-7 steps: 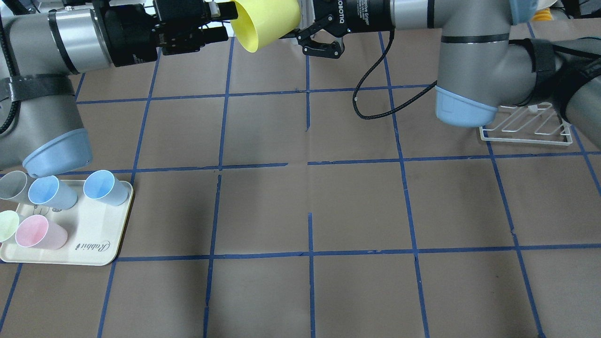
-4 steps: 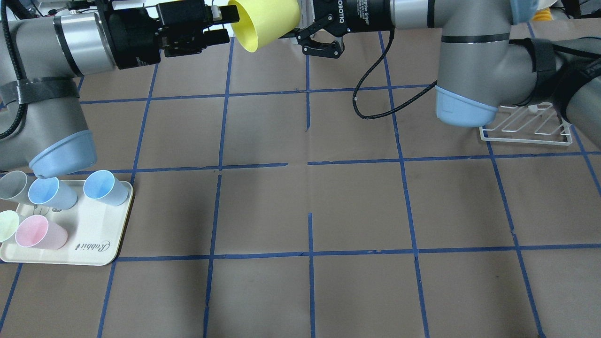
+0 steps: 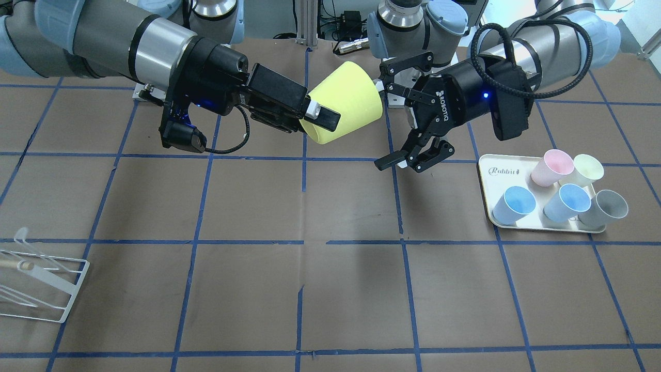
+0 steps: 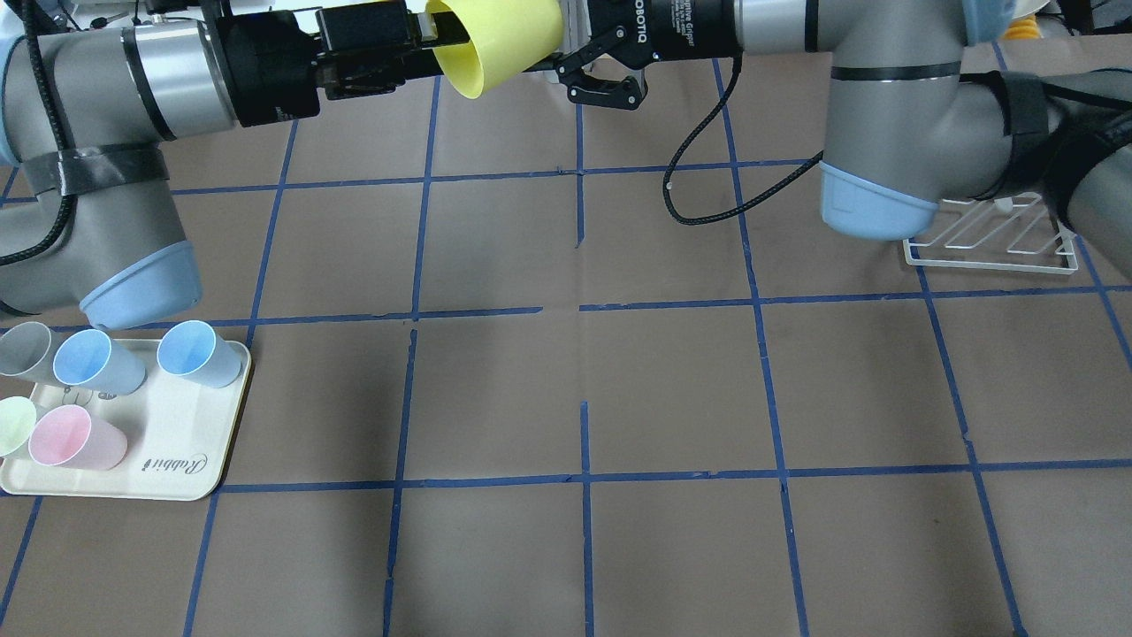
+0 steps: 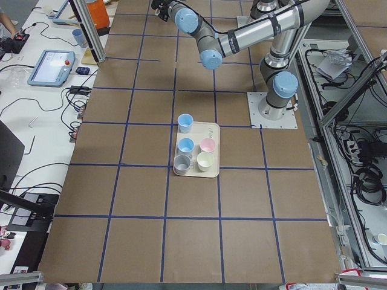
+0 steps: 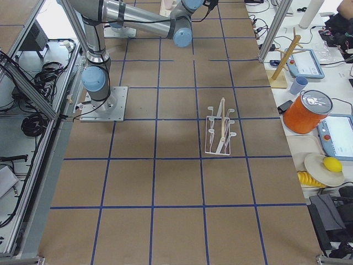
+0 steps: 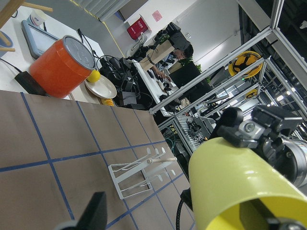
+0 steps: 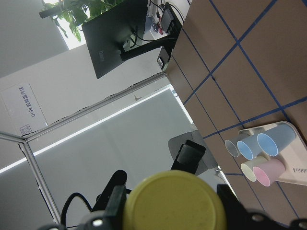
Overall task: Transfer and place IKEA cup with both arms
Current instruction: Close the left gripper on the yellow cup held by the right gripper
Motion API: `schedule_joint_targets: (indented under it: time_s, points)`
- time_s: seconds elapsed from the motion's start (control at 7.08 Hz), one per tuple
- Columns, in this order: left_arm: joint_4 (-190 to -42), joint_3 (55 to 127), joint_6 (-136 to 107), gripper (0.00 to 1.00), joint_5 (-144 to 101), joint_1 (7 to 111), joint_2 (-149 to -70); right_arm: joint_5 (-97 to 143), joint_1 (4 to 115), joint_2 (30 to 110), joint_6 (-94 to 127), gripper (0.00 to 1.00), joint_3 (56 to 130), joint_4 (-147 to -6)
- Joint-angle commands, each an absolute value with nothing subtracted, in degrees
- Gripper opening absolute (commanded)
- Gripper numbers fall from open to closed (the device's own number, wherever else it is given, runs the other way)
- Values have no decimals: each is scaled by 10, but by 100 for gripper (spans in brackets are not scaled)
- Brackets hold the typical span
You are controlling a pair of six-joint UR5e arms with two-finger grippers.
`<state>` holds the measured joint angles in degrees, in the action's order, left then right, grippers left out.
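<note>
The yellow IKEA cup (image 3: 346,98) hangs on its side above the table's far middle, and also shows in the overhead view (image 4: 508,35). My right gripper (image 3: 330,106) is shut on its base end, and the right wrist view shows the cup's bottom (image 8: 172,206) between the fingers. My left gripper (image 3: 386,125) is wide open at the cup's mouth. In the overhead view my left gripper (image 4: 429,51) has one finger over the mouth and the other outside it. The left wrist view shows the cup's side (image 7: 230,177) close by.
A cream tray (image 4: 177,442) at the robot's near left holds pink (image 4: 66,441), blue, grey and pale green cups; it also shows in the front view (image 3: 496,175). A white wire rack (image 4: 990,234) stands at the right. A black cable (image 4: 707,168) hangs under the right forearm.
My left arm has moved right toward the cup, and its upper finger now reaches over the cup's mouth. The cup and the right gripper have stayed in place.
</note>
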<state>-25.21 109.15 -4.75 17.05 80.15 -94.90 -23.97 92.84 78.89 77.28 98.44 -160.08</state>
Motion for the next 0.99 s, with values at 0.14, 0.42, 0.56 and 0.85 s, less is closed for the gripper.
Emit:
schedule_joint_targets:
  time_s: [0.14, 0.42, 0.56, 0.85]
  points:
    - [-243, 1081, -56, 79, 171, 817, -952, -238, 930, 790, 779, 0, 984, -1600]
    - [-242, 1079, -56, 54, 171, 817, -953, -224, 930, 789, 780, 0, 983, -1601]
    - [-242, 1079, -56, 45, 171, 817, -952, -223, 930, 789, 780, 0, 983, -1601]
    - [-242, 1066, -56, 31, 171, 814, -950, -223, 930, 788, 780, 0, 983, -1601]
